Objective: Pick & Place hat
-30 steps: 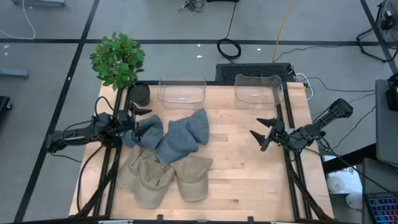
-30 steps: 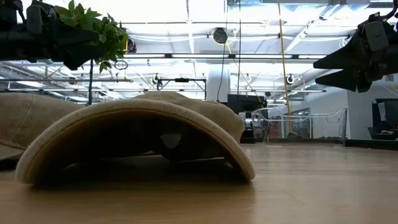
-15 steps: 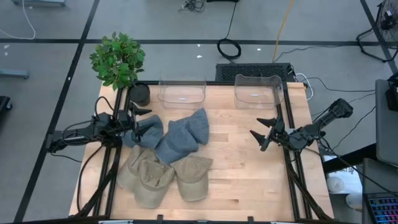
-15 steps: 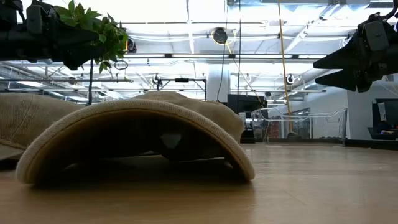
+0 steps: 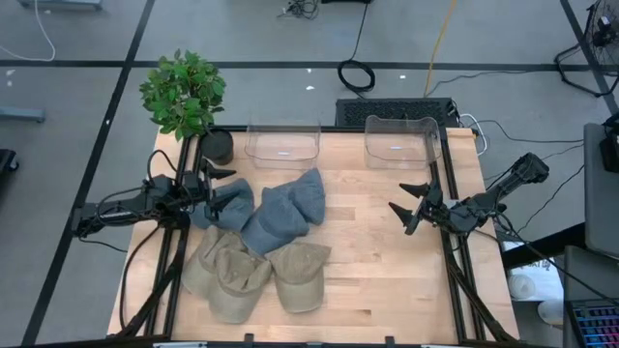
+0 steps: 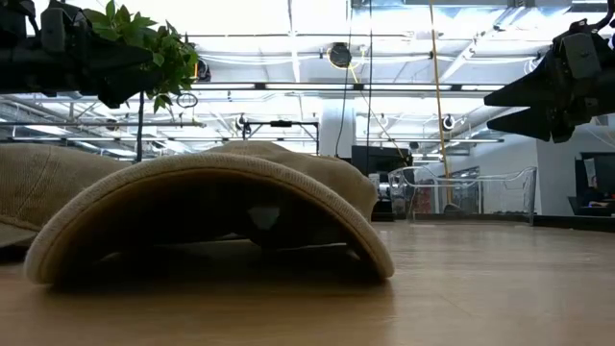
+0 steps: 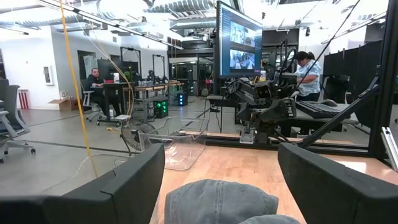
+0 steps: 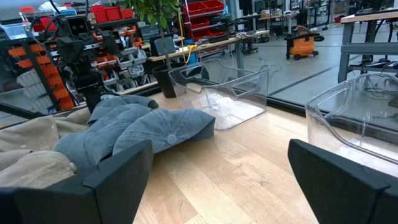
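Observation:
Several hats lie in a heap on the left half of the wooden table (image 5: 377, 280). Three are blue-grey (image 5: 285, 211) (image 5: 224, 203). Three are tan (image 5: 300, 274) (image 5: 237, 285) (image 5: 205, 259); one tan brim arches close to the low camera (image 6: 211, 216). My left gripper (image 5: 222, 187) hovers open at the left edge, just above the leftmost blue hat (image 7: 221, 202), fingers pointing level toward the right. My right gripper (image 5: 404, 206) hovers open at the right edge, facing the heap (image 8: 137, 127), nothing between its fingers.
Two clear plastic bins (image 5: 282, 145) (image 5: 401, 142) stand at the table's far edge. A potted plant (image 5: 184, 92) stands at the far left corner. Bare wood lies between the heap and my right gripper. People sit and stand in the room beyond the table.

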